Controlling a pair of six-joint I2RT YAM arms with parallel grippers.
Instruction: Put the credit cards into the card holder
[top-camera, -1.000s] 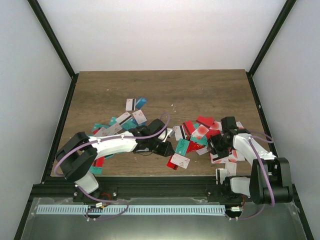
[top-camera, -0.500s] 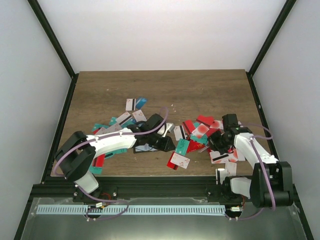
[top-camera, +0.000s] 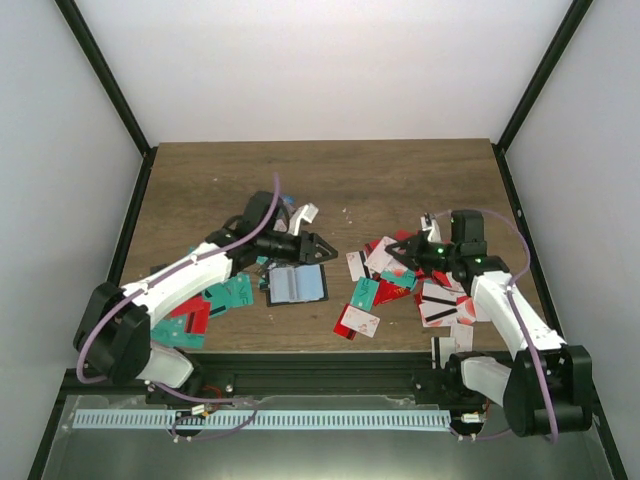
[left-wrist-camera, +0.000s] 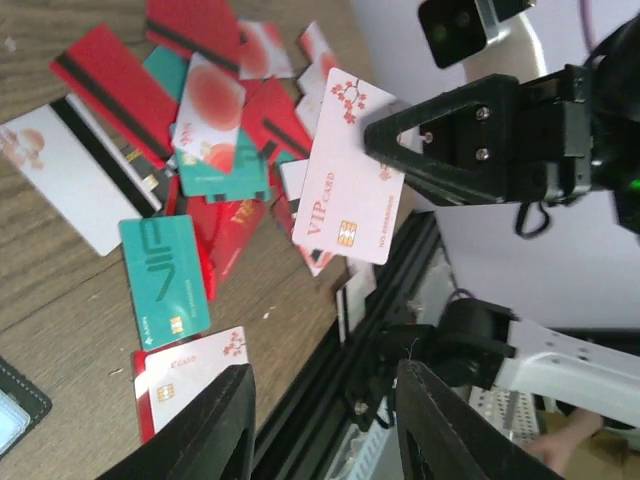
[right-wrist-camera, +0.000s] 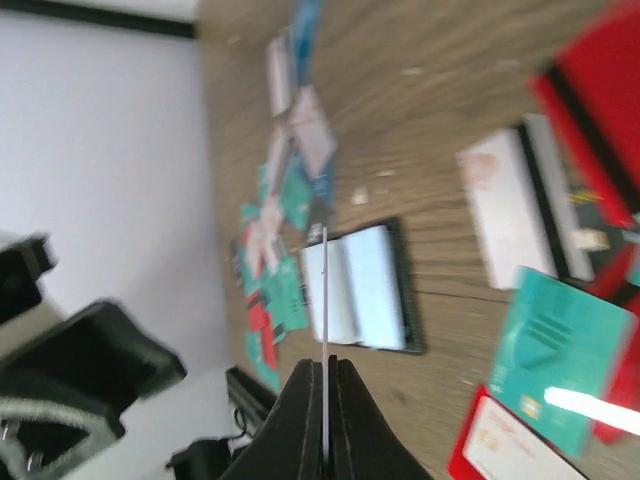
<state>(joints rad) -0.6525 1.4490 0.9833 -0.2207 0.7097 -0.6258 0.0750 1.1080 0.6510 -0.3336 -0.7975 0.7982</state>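
The card holder lies open on the table, pale blue sleeves up; it also shows in the right wrist view. My right gripper is raised over the right pile and shut on a white VIP credit card. That card is seen edge-on between the gripper's fingers. My left gripper hovers just behind the holder, open and empty, with its fingers wide apart. Loose credit cards lie in a pile on the right. More credit cards lie on the left under my left arm.
A red and white card lies near the front edge, right of the holder. A few cards lie farther back behind my left arm. The black frame rail runs along the front of the table.
My left gripper has lifted off the holder and pulled back, leaving it open on the table. My right gripper has risen from the pile with a white card and swung left.
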